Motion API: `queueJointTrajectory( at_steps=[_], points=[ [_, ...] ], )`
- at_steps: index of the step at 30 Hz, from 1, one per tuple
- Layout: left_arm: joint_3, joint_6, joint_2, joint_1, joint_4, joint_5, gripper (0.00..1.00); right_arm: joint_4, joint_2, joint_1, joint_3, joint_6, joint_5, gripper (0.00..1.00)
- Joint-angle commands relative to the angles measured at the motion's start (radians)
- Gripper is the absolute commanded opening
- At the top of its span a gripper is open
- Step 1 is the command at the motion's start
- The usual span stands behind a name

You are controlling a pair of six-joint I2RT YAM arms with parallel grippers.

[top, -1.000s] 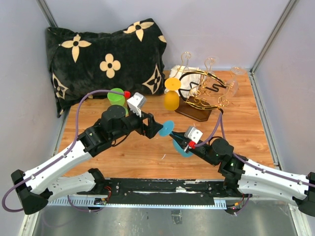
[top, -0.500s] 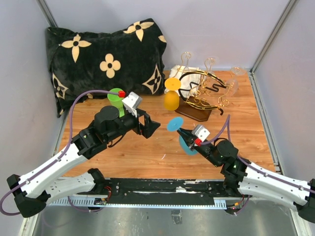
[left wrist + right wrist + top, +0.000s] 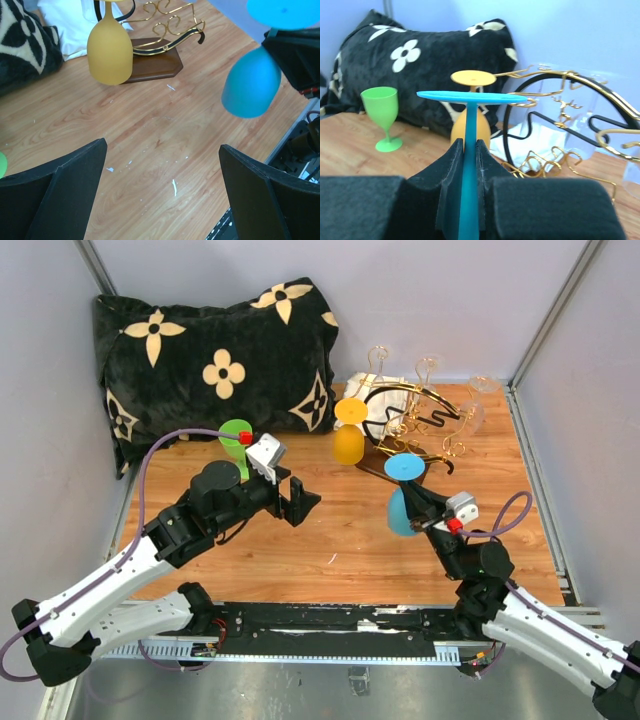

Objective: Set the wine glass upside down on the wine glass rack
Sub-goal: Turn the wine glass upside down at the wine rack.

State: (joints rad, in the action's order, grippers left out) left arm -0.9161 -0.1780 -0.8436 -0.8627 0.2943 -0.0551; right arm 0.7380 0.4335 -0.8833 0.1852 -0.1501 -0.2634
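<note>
The matte blue wine glass [image 3: 400,512] is upside down in the top view, its round foot up and its bowl down. It hangs above the wooden table [image 3: 330,545], just in front of the gold wire wine glass rack [image 3: 420,420] with a black oval ring and a dark brown wooden base, and is not on it. The right tool [image 3: 418,502] grips its stem. The rack carries an upside-down yellow wine glass [image 3: 348,443] at its left end and clear glasses [image 3: 430,366] further back. The left tool [image 3: 298,498] stands wide open and holds nothing. A green goblet [image 3: 238,440] stands upright behind it, near a black pillow with cream flowers [image 3: 215,360].

In the left wrist view, the blue bowl [image 3: 251,82] hangs clear of the table, apart from the rack's base [image 3: 150,65]. The yellow bowl [image 3: 110,47] hangs just beside that base.

In the right wrist view, the black fingers [image 3: 451,165] are closed on the blue stem [image 3: 468,200], with the flat foot level above them.
</note>
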Motion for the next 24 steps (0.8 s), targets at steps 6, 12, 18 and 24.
queueJointTrajectory(
  at_steps=[6, 12, 18, 24],
  points=[
    [0.021, -0.017, 0.008, -0.006, 0.013, 0.032, 1.00, 0.179, 0.120, 0.267, 0.043, 0.121, 0.114, 0.00],
    [0.034, -0.038, -0.001, -0.007, 0.020, 0.029, 1.00, 0.254, 0.247, 0.393, 0.076, 0.172, 0.215, 0.00],
    [0.032, -0.046, -0.014, -0.007, 0.024, 0.015, 1.00, 0.329, 0.363, 0.440, 0.109, 0.178, 0.256, 0.00],
    [0.028, -0.040, -0.023, -0.007, 0.034, 0.017, 1.00, 0.404, 0.458, 0.478, 0.137, 0.178, 0.282, 0.01]
  ],
)
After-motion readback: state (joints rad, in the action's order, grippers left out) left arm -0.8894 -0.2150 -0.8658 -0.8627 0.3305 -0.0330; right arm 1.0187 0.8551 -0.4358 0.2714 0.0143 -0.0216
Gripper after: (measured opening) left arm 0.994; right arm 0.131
